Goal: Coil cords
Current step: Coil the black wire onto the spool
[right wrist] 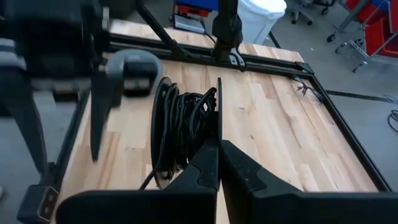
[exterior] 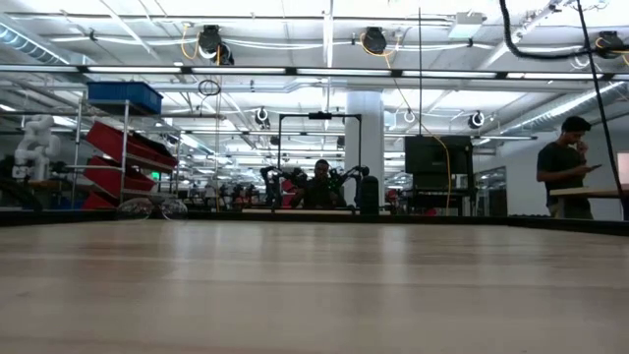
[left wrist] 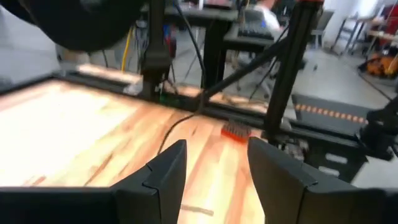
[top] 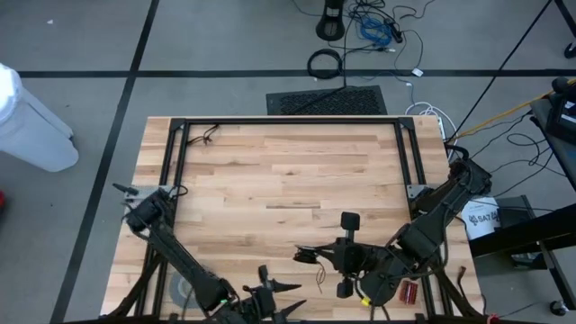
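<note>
Clenched right under the wrist lens, right gripper (right wrist: 217, 167), jaws pinched on the thin rim of the black disc (right wrist: 219, 109), or so it appears from where that rim runs down between the fingertips. Wound beside that disc, cord (right wrist: 183, 127) in many dark turns, most of it already gathered, with one loose strand dropping off the bundle toward the wood. Seen from above, held well above the table (top: 270, 171), well to the right of the grey tape roll (top: 184, 288) and along the same near edge. Between tape roll and bundle, left gripper (left wrist: 217, 168), jaws released and empty, fingers (left wrist: 165, 171) spread over bare wood with a thin dark strand lying ahead of them. Judged as late in the winding: only the loose tail left to bring in. To do it well, hold the pinch on the rim firm and level so the turns cannot slide off sideways. Bring the open jaws down over the strand close to the bundle, not far out, to avoid dragging slack across the boards. Close gently; so thin a wire will likely slip or kink under a hard squeeze. Lay each new turn flat against the last, under light tension only. Watch for arm collision, both wrists working close together on that side of the tape roll.
</note>
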{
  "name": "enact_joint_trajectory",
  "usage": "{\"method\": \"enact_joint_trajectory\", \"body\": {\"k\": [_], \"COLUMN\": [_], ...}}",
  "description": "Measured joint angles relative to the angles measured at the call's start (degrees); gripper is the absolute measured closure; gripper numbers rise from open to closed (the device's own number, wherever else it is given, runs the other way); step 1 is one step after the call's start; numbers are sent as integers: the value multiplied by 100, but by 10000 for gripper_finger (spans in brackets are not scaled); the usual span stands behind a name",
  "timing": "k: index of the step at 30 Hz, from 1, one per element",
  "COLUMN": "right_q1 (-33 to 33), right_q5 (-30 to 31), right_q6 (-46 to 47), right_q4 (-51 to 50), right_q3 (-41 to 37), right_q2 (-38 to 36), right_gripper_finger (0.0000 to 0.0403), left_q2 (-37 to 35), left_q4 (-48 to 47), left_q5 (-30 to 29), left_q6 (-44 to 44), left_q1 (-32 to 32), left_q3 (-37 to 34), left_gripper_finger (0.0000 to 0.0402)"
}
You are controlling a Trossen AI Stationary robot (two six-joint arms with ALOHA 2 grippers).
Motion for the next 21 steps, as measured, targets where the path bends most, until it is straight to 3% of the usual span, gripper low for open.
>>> {"method": "enact_joint_trajectory", "body": {"k": [5, 10, 17, 21], "right_q1": [256, 594, 894, 891], "right_q5": [-22, -11, 47, -5], "right_q6": [-136, -170, -666, -830], "right_q4": [48, 62, 600, 855], "right_q3": [0, 0, 0, 0], "right_q2": [-234, -537, -662, -681], "right_gripper_finger": [403, 403, 403, 403], "left_q2": [756, 1331, 1378, 1378], "left_q4": [2730, 4916, 5118, 5174], "left_q5": [98, 868, 2540, 3199], "left_q6": [2034, 3668, 3551, 3551], "left_q1": [141, 423, 1066, 1221], "left_q3": [0, 0, 11, 240], "left_gripper_finger": [224, 224, 224, 224]}}
